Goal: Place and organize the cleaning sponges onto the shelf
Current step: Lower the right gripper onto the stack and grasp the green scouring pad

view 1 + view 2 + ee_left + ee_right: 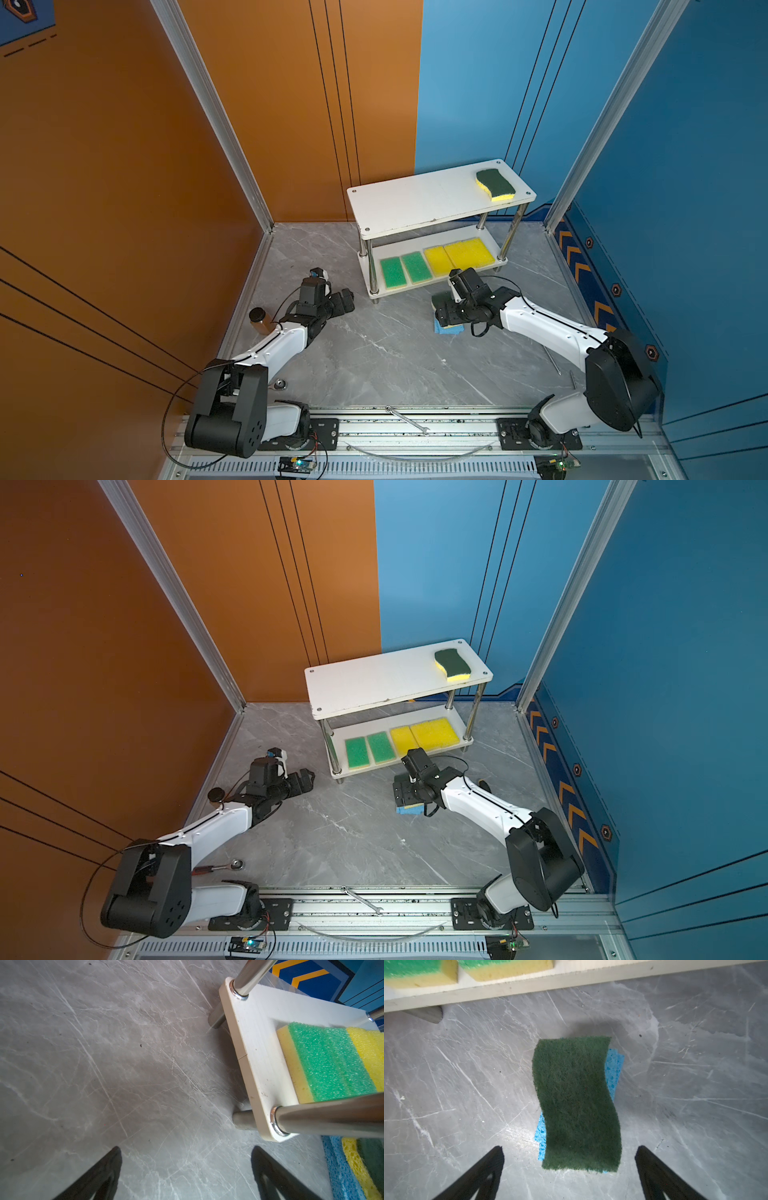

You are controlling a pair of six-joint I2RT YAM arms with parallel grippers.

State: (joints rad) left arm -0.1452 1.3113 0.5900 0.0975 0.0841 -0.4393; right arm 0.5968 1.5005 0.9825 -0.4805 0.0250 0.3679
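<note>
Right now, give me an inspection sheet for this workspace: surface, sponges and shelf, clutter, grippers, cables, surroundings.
Surface: grey marbled table, scratched.
Job's things: shelf upright; wavy dark-green sponge on top board; two bright green sponges and two yellow sponges on lower board; second wavy sponge stacked on light blue sponge on the table.
Clutter: brown jar, wrench.
Grippers: left gripper open, empty; right gripper open above the stacked sponges.
Cables: black cable loops beside left arm base.
Surroundings: orange wall, blue wall, aluminium frame post.

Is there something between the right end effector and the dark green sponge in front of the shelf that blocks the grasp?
Nothing visible. The open right end effector is above the dark green sponge, which lies on a blue sponge.
</note>
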